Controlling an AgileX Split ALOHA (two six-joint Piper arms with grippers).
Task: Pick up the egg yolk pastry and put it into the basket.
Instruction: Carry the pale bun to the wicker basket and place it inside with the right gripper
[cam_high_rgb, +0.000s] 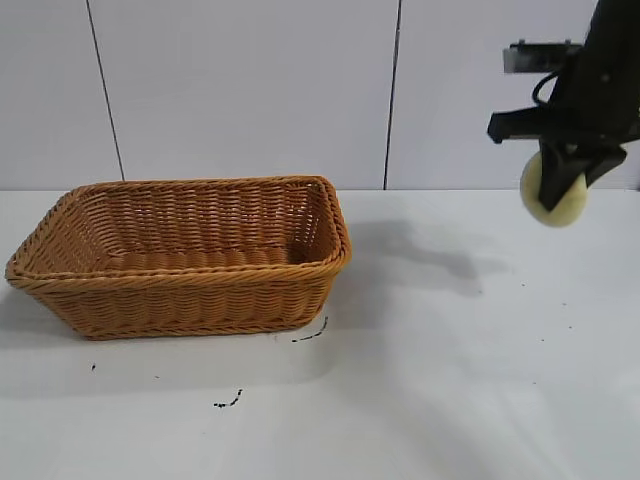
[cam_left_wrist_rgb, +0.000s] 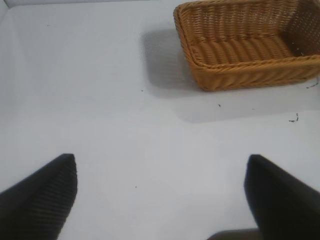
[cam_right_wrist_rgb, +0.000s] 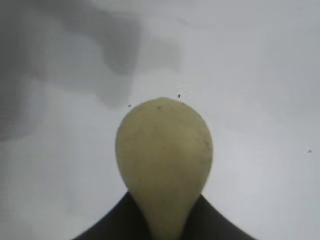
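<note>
Right gripper hangs high at the right edge of the exterior view, its dark fingers clamped on the egg yolk pastry, which is lifted clear of the white tabletop. So the pick-up looks done; what is left is the carry over to the left and the release into the basket, which stands well apart from the pastry and holds nothing that can be seen. The basket is woven wicker, orange-brown, rectangular with flaring sides and a braided rim. A few small dark specks lie on the tabletop near its front.

From the left wrist, the left gripper is idle over bare tabletop, its two black ribbed fingers spread wide apart, the basket farther off with an empty woven floor.

From the right wrist, the pastry fills the middle: pale yellowish-beige, matte, smooth with faint specks, pinched by the grip into a teardrop that narrows between the dark fingers, which suggests it is soft and yields under pressure
</note>
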